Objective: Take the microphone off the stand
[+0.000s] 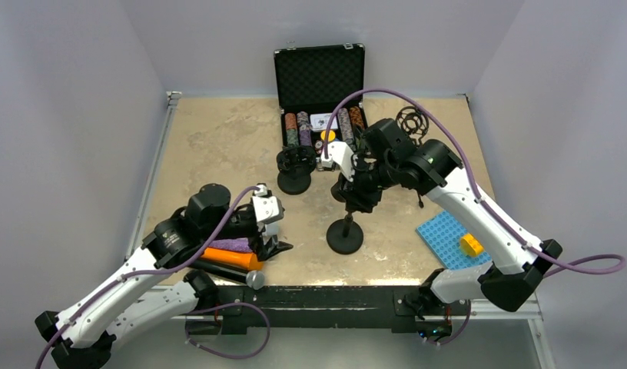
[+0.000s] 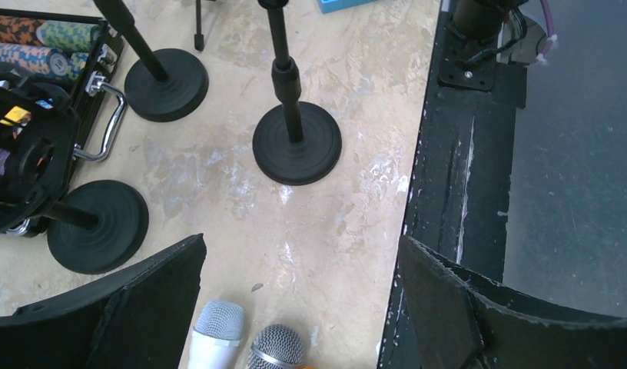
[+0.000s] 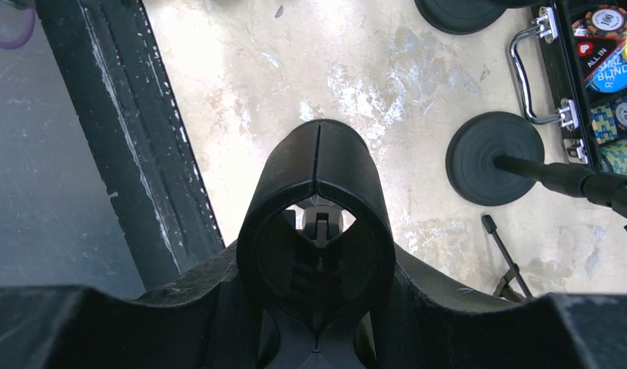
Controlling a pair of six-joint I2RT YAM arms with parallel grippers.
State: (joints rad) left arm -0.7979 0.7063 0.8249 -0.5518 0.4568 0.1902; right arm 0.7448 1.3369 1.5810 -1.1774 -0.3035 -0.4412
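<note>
Left gripper (image 2: pixel 301 265) nearest, fingers spread wide above microphones (image 2: pixel 218 329) lying near-left, as if releasing; stand (image 1: pixel 345 238) centre; right gripper (image 1: pixel 356 188) straddles its clip (image 3: pixel 316 177), seemingly empty, probably steadying; clamped or loose, cannot tell.

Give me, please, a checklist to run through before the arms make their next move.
1. The clip holder is empty: ok, it looks hollow in the right wrist view.
2. The right gripper grips the clip holder: ok, closed against its sides.
3. The left gripper is open and empty: ok, spread wide.
4. The microphones lie on the table: ok, two mesh heads show below the left gripper.
5. The stand base sits flat on the table: ok.
</note>
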